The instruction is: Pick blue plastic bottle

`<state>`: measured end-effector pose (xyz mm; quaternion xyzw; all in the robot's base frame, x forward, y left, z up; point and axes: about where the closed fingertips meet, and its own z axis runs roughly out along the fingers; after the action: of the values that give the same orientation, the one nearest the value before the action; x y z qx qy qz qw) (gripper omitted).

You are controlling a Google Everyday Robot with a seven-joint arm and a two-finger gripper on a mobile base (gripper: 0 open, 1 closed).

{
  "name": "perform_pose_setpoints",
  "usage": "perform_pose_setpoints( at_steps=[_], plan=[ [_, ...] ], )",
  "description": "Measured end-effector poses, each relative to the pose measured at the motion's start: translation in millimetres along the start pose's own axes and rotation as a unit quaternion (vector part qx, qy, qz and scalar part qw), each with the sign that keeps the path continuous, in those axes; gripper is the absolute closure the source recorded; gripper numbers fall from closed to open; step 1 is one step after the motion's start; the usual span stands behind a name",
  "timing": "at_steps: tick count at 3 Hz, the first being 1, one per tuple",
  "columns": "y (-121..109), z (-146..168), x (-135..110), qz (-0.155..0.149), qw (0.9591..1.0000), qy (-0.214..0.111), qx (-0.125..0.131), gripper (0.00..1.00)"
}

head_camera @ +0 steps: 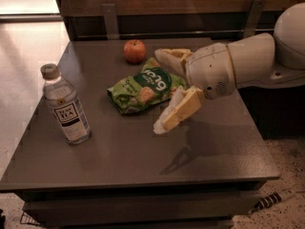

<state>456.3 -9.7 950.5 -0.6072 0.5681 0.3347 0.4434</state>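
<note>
The blue plastic bottle [66, 106] stands upright near the table's left edge; it looks clear, with a grey-beige cap and a white-and-black "TEA" label. My gripper [161, 90] reaches in from the right, above the middle of the table and over the right end of the green snack bag [144, 86]. Its two cream fingers are spread wide apart, one fingertip [162, 55] at the back, the other low at the front. It holds nothing. The bottle is well to the gripper's left, apart from it.
A red apple [135, 51] sits at the back of the grey table [143, 161], behind the bag. A wooden wall with metal brackets runs behind the table. Floor lies to the left and at the bottom right.
</note>
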Motion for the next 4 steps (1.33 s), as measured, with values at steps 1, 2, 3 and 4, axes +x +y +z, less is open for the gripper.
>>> perform_pose_setpoints(
  at_steps=[1,2,3,4],
  plan=[
    [1,7,-10,0.039,0.9991,-0.017,-0.003,0.0],
    [1,8,-11,0.043,0.9989,-0.019,-0.004,0.0],
    [-15,34,-17,0.002,0.9994,-0.033,0.007,0.0],
    [-32,74,-28,-0.035,0.9977,-0.057,0.009,0.0]
  ],
)
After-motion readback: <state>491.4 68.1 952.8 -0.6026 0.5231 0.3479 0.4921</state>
